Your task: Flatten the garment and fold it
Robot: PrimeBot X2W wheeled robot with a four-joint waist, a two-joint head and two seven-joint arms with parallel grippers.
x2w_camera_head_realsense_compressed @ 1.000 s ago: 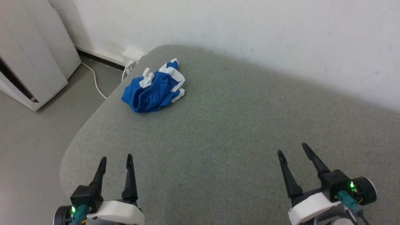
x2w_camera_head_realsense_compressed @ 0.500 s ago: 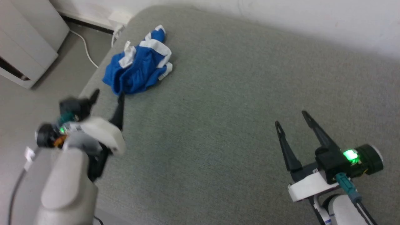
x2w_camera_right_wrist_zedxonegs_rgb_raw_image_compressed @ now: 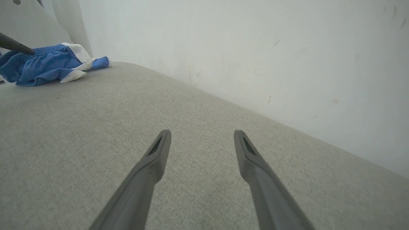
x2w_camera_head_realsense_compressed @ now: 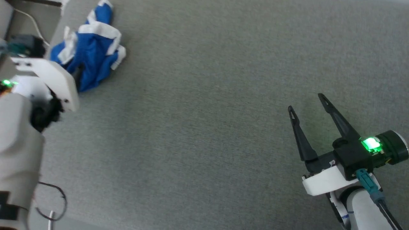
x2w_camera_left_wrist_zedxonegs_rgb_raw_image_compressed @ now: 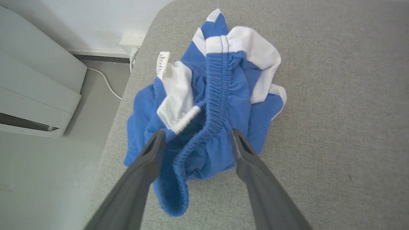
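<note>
You've got the shorts (x2w_camera_head_realsense_compressed: 91,54) bunched in a heap at the far-left corner of the grey padded top (x2w_camera_head_realsense_compressed: 204,105), close to its rounded edge; white bands are folded over the blue; the gathered waistband (x2w_camera_left_wrist_zedxonegs_rgb_raw_image_compressed: 220,95) runs up the middle of the heap in the L wrist view; a small white label (x2w_camera_left_wrist_zedxonegs_rgb_raw_image_compressed: 163,64) sticks up on the heap's left side. Your L gripper (x2w_camera_left_wrist_zedxonegs_rgb_raw_image_compressed: 196,132) is spread wide w/ one finger either side of that waistband ridge, tips right at the cloth; nothing is pinched; can't tell if the tips press in. Your R gripper (x2w_camera_head_realsense_compressed: 305,102) is spread wide too and holds nothing; it sits over bare top at the near right, well apart from the shorts. Past the left edge you have floor (x2w_camera_left_wrist_zedxonegs_rgb_raw_image_compressed: 48,166), a white cable (x2w_camera_left_wrist_zedxonegs_rgb_raw_image_compressed: 108,84) and a pale cabinet (x2w_camera_left_wrist_zedxonegs_rgb_raw_image_compressed: 32,83); a white wall (x2w_camera_right_wrist_zedxonegs_rgb_raw_image_compressed: 255,48) stands behind the far edge.
</note>
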